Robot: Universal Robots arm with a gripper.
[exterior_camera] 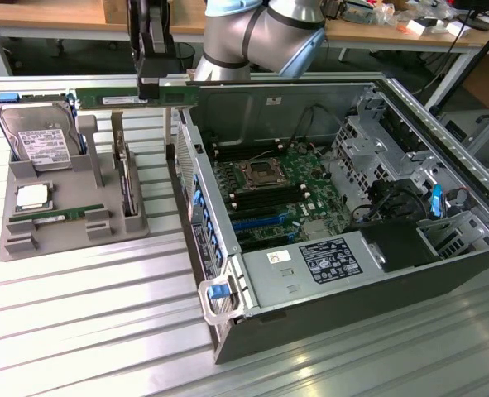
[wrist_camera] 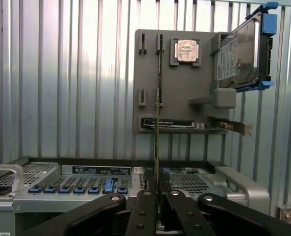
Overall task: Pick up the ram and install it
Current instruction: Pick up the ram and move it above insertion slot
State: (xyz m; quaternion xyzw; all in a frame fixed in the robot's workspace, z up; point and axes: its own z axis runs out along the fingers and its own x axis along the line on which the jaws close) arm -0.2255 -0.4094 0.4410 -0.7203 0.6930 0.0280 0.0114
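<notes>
Exterior view: the black two-fingered gripper (exterior_camera: 156,81) is clamped on the ram (exterior_camera: 116,98), a long, narrow, thin green circuit-board stick with a white label and small dark chips along its face. The stick hangs level in the air, clear of the grey moulded parts tray (exterior_camera: 16,178). One end reaches toward the silver hard drive (exterior_camera: 33,136) standing in that tray, and the other lies near the side wall of the open black-and-silver computer case (exterior_camera: 310,322). The grip sits on the upper long edge, a little off the middle toward the case end.

In the wrist view the ram (wrist_camera: 157,128) appears edge-on as a thin line rising straight from between the closed fingers (wrist_camera: 144,211) of the gripper (wrist_camera: 158,206), with no visible tilt.

By its look the stick should be light and stiff along its length, yet thin enough to crack if twisted or pressed unevenly. I judge that the flat faces near the top edge are the safe hold, keeping off the lower contact edge.

A second, similar green stick (exterior_camera: 58,217) lies in a slot of the tray. Inside the case, the large green motherboard (exterior_camera: 285,186) lies open to view.
</notes>
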